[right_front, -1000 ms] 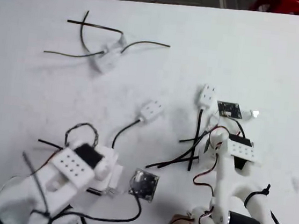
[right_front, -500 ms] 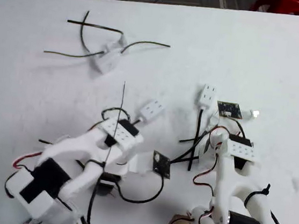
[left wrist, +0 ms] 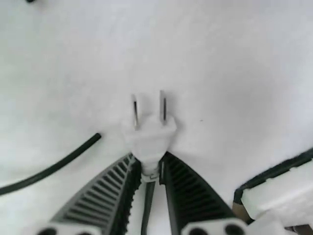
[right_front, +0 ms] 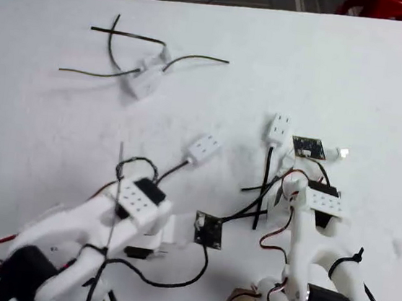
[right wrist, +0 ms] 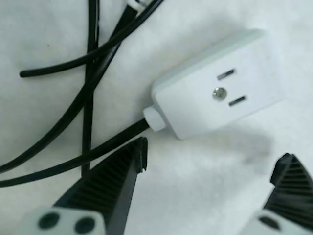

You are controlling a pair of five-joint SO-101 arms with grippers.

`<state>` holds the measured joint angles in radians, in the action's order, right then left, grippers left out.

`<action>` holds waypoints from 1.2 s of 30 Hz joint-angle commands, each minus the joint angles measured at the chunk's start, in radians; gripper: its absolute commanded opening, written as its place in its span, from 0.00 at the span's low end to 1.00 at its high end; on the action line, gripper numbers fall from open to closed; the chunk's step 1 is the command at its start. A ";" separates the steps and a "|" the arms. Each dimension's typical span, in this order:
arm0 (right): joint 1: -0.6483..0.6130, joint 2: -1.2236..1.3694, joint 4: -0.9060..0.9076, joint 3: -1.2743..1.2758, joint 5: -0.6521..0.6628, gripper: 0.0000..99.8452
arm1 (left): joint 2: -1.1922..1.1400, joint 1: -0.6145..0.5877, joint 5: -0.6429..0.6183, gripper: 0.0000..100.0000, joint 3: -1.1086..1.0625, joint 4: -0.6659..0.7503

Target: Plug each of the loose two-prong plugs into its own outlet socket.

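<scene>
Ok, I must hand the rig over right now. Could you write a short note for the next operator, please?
Left gripper: shut on a white two-prong plug. Its prongs are free, not in any socket.
Right gripper: open, near an outlet socket without touching it. Black cables lie beside the socket.
High view: a second white block on a cable lies mid-table and is likely a socket. A white pair far left looks joined, but I cannot confirm.
Done: one plug gripped.
Left: push it into a socket.
</scene>
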<state>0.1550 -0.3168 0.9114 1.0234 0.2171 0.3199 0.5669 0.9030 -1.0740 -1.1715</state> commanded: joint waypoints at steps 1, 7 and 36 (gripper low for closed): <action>0.008 -0.028 -0.004 0.000 0.009 0.39 | 0.116 0.019 -0.009 0.04 -0.035 0.055; 0.008 -0.028 -0.004 0.000 0.009 0.39 | 0.275 -0.084 -0.083 0.04 -0.071 0.135; 0.008 -0.028 -0.008 0.000 0.009 0.39 | 0.947 -0.397 -1.037 0.02 -0.074 0.695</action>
<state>0.1550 -0.3168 0.9114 1.0234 0.2171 1.2022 0.1741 -0.0744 -1.1508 -0.5209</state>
